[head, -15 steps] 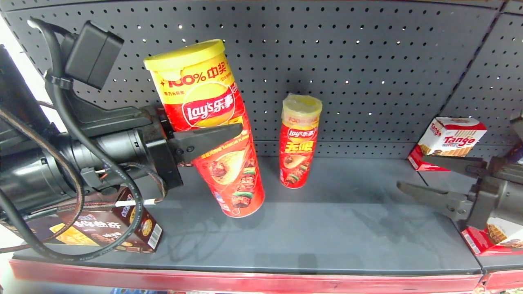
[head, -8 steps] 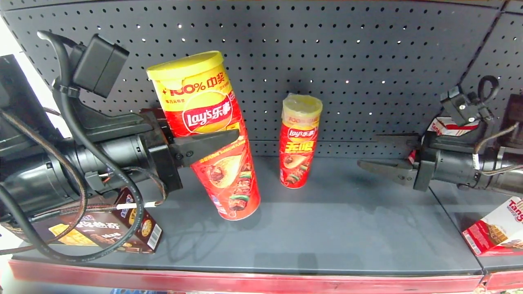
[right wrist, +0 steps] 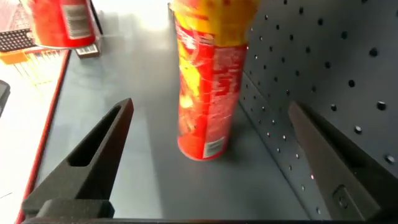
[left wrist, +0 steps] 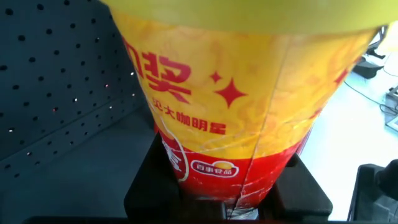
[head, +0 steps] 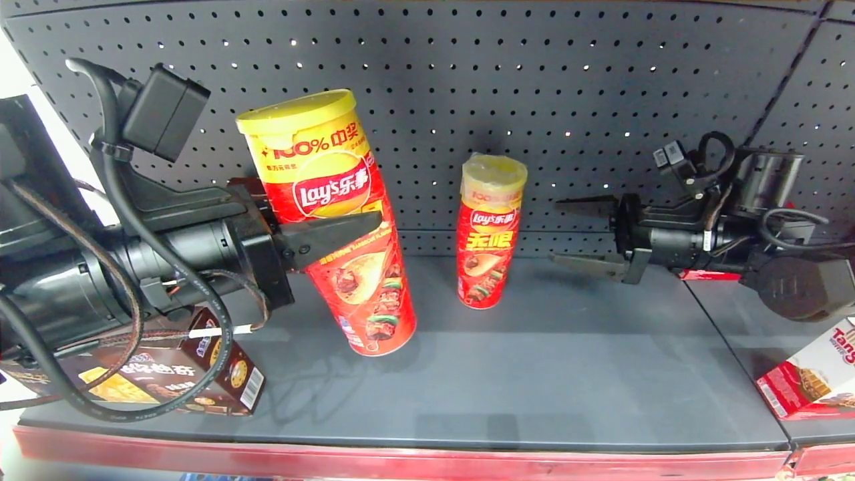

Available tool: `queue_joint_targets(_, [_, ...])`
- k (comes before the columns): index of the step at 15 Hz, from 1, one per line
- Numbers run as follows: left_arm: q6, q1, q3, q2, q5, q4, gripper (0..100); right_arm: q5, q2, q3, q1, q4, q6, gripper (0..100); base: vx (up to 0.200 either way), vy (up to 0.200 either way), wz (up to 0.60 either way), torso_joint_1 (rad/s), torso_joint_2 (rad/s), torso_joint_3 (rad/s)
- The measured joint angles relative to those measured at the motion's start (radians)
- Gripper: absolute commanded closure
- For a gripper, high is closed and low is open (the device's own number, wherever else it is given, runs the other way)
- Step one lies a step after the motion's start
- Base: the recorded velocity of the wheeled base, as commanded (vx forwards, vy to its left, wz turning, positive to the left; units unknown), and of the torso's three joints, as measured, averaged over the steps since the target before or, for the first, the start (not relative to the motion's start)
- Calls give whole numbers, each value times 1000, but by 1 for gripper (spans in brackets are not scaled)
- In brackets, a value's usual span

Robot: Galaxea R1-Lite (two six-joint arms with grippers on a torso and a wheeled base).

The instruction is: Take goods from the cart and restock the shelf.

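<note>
back: dark perforated panel (head: 601,80) | shelf (head: 568,374): grey, red front strip (head: 401,461) | light through holes

The large chip can (head: 334,220) has a glossy printed wrap and a smooth yellow plastic lid; the small chip can (head: 489,234) has crinkled clear film on top. The shelf (head: 534,374) and pegboard (head: 534,80) look like matt grey painted metal, while the right claw (head: 558,229) is matt black.

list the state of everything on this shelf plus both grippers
large chip can: tilted, lid on, clamped by the left gripper
left gripper: shut on the large chip can
small chip can: upright on the shelf, lid on, free
right gripper: open, empty, aimed at the small chip can
brown cookie box: lying flat, closed
wafer box: lying down
</note>
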Motion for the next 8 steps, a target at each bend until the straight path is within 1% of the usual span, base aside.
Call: queue_joint_targets(8, [0, 0, -3, 14, 0, -2, 100, 0, 165, -136, 74, 3, 5, 0, 0, 0, 0, 0, 0, 0])
